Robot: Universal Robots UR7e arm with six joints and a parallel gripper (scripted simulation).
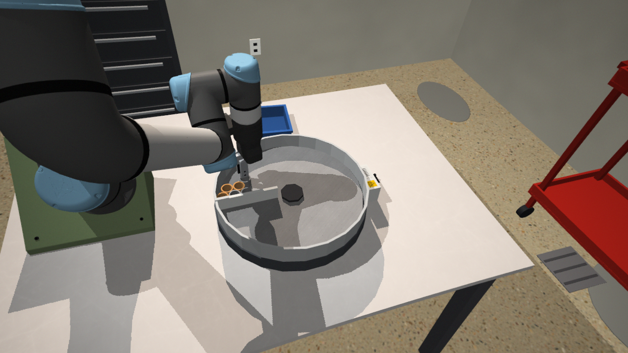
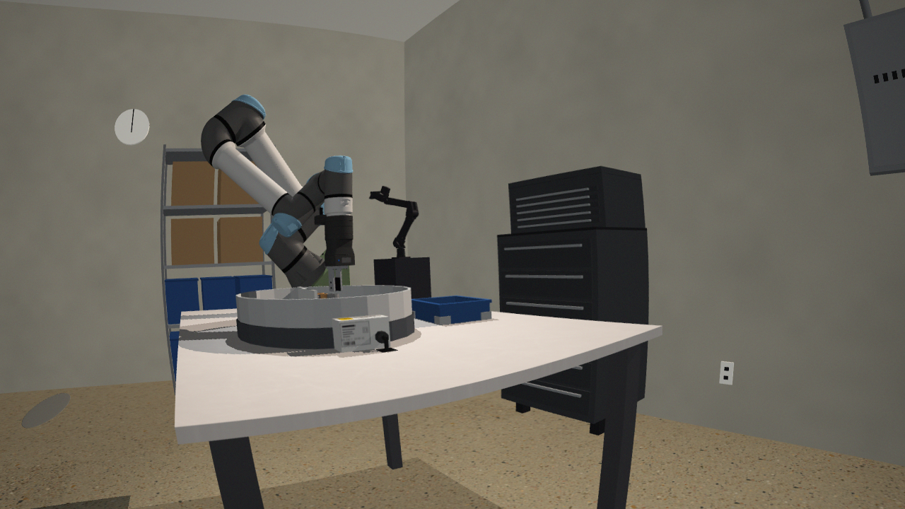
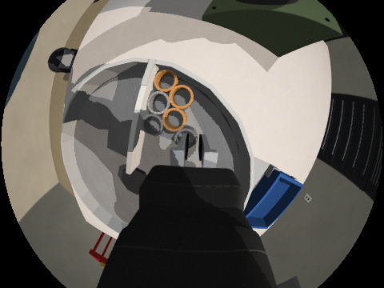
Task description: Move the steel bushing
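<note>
I am looking down at a white desk (image 1: 439, 197) carrying a round grey walled turntable (image 1: 353, 162) with a black octagonal hub (image 1: 292, 193) at its centre. A grey and blue robot arm is reaching over the rim, its black two-finger gripper (image 3: 194, 149) pointing straight down inside the turntable, close to the wall.

In the wrist view, three orange ring-shaped bushings (image 3: 182, 95) and two grey steel bushings (image 3: 158, 102) are sitting clustered against a pale divider bar (image 3: 140, 112). A third grey steel bushing (image 3: 179, 137) is lying right at the gripper's fingers. The fingers are standing narrowly apart. I cannot tell whether they are gripping that bushing or only standing beside it.

A shallow blue plastic crate (image 1: 274, 118) is sitting on the desk just behind the turntable.
</note>
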